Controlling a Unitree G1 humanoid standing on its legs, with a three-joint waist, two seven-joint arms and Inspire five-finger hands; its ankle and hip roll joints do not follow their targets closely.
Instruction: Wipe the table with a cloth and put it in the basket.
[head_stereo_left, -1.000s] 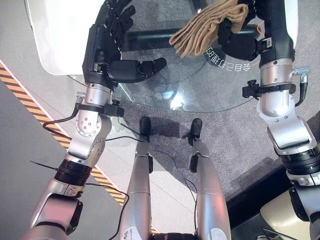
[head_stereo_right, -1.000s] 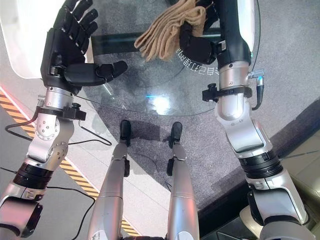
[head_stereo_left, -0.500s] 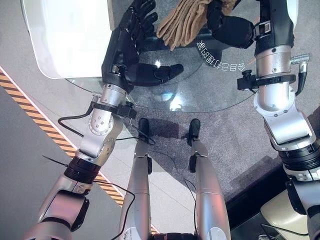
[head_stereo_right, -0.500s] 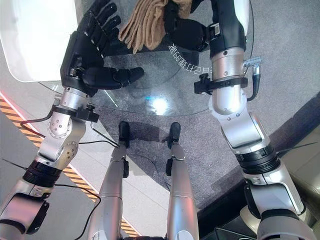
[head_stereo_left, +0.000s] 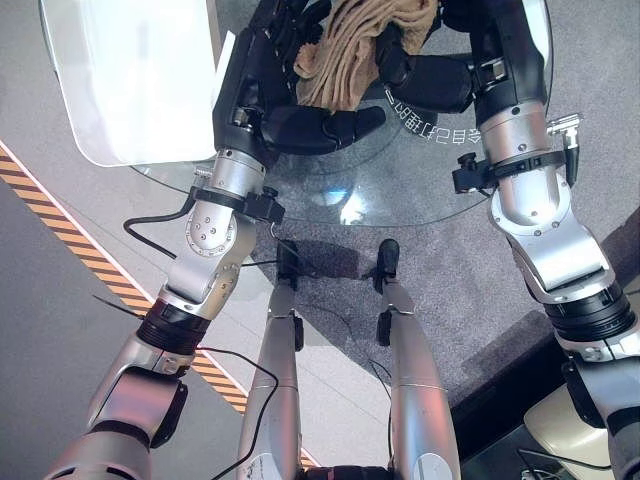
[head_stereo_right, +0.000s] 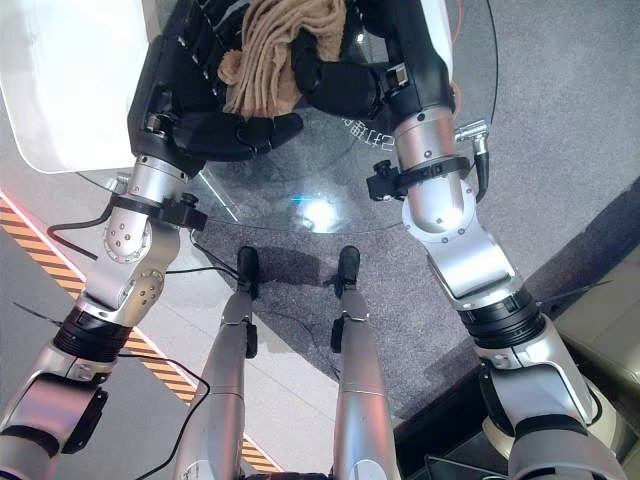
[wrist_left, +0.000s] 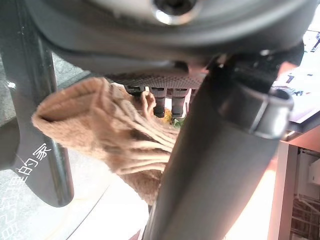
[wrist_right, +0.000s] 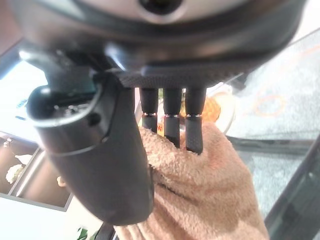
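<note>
A: Where is the cloth?

B: Above the round glass tabletop, bunched in tan folds between the two dark hands, near the far side of the glass.

A: Which hand has it?

B: The right hand. In the right wrist view its fingers press into the cloth from one side and the thumb closes against the other, so the cloth is pinched between them.

A: And the left hand?

B: It sits just beside the cloth, palm toward it, fingers straight and spread, thumb stretched out under the hanging folds. It looks to be touching the cloth, but nothing is curled round it.

A: Anything else there?

B: A white panel lies at the robot's left, its edge overlapping the glass, and grey carpet shows beneath.
</note>
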